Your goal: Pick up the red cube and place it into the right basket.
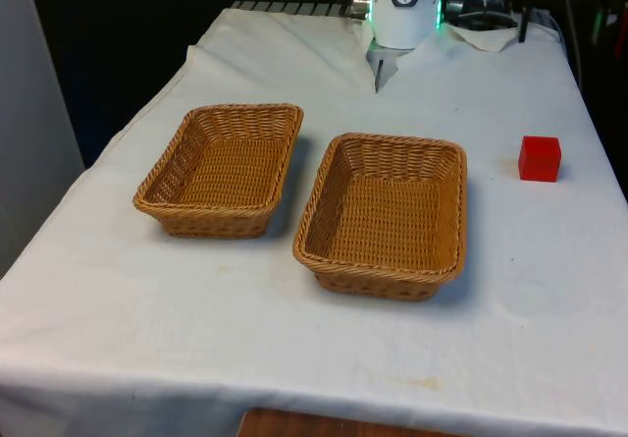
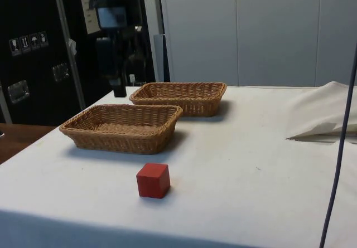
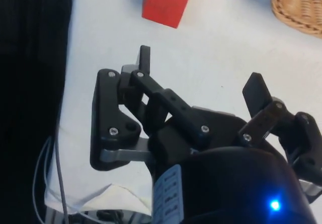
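Approach step: gripper jaws apart, apparently well above table; next, descend onto red cube.

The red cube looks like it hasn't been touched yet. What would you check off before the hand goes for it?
1. Red cube sits free on the cloth, nothing on or against it: ok.
2. Hand empty, its fingers spread apart: ok.
3. Hand over the cube: not ok. In the wrist view the cube lies ahead of the fingers, apart from them.
4. Right basket, the one beside the cube, empty and upright: ok.
5. Path from cube to that basket across the white cloth free of obstacles: ok.
6. Left basket out of the way, on the far side of the right basket from the cube: ok.
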